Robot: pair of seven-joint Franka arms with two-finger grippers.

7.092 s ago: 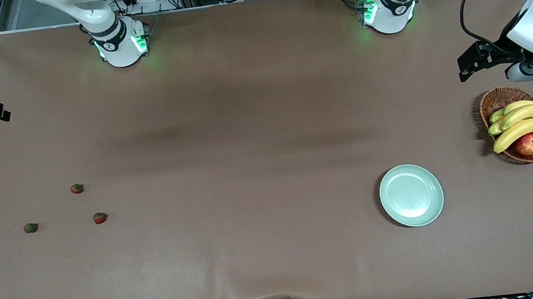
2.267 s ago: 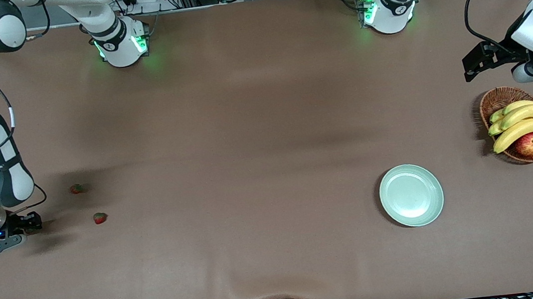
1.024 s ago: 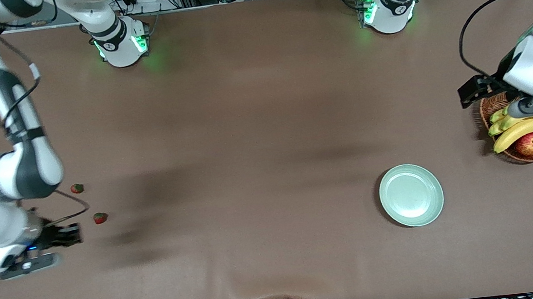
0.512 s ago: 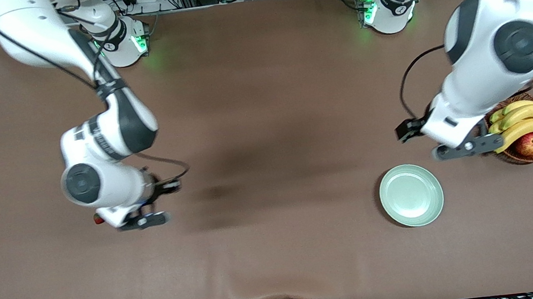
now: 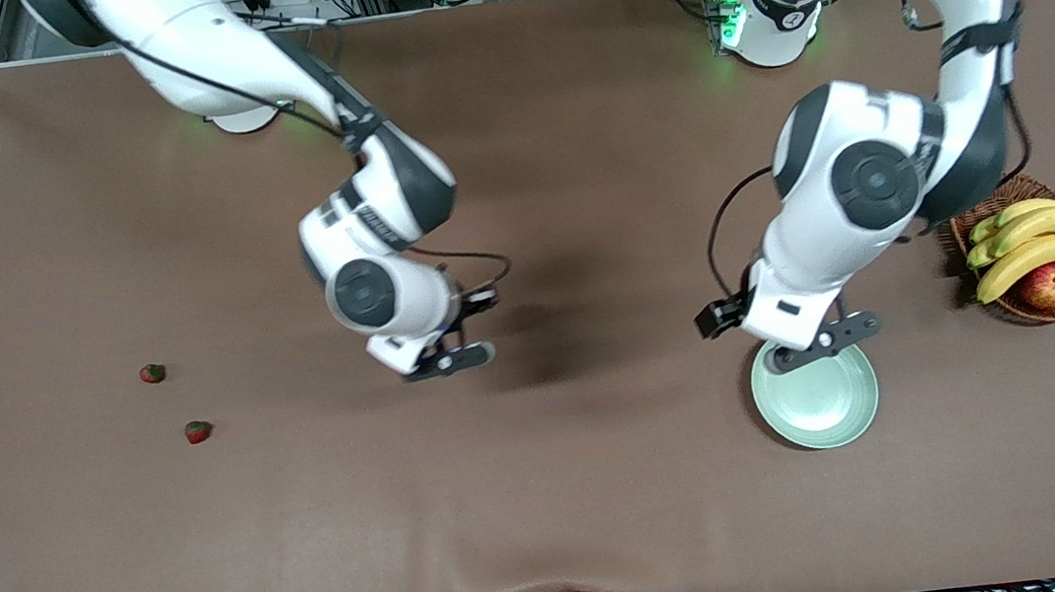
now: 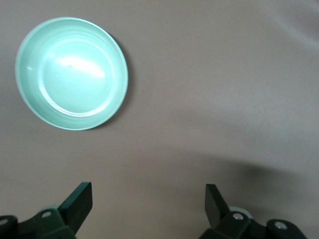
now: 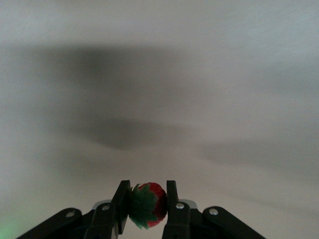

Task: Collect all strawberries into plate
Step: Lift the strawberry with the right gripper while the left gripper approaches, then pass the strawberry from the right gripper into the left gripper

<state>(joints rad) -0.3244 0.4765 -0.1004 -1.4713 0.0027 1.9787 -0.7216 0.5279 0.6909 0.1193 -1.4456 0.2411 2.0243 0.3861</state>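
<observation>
Over the bare table's middle, the right gripper [image 7: 144,205] clenches a strawberry [image 7: 147,204] that could slip out short of the plate [image 5: 823,406], near the left gripper [image 6: 148,205], spread empty.

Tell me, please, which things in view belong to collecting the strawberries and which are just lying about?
Belongs to the job:
- strawberry clamped in the right gripper, over the bare table middle
- two strawberries on the table toward the right arm's end
- plate, empty
- left gripper, open over the table beside the plate

Just lying about:
- wicker basket with bananas and an apple
</observation>
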